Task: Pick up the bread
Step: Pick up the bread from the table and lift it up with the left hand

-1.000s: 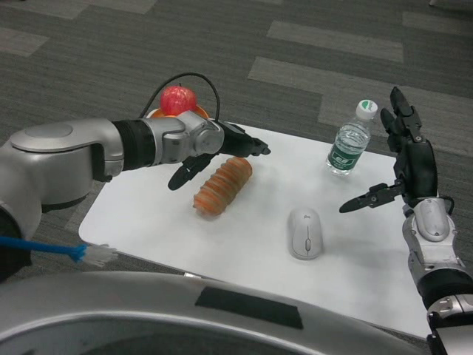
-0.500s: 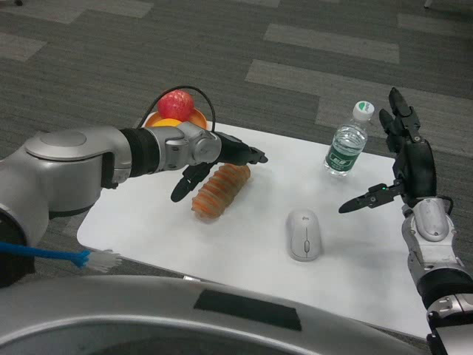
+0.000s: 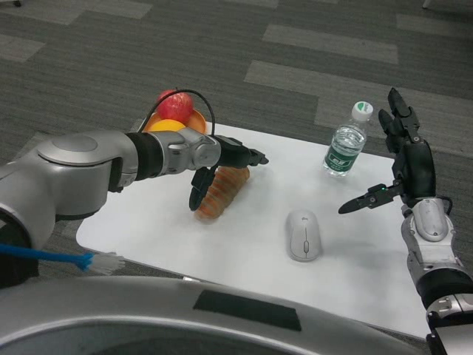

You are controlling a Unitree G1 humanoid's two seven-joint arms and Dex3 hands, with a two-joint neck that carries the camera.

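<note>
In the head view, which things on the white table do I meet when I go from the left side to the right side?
Orange bowl with the red apple → bread, with the left hand over it → computer mouse → water bottle → right hand, raised with fingers apart.

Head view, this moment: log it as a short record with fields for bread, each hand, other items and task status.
bread: ridged orange-brown loaf lying on the white table, left of centre
left hand: over the loaf, fingers spread around its far end, grip not closed
right hand: raised at the table's right edge, fingers apart, holding nothing
other items: computer mouse; water bottle; bowl of fruit at the far left corner; blue brush
task status: bread not yet lifted
</note>
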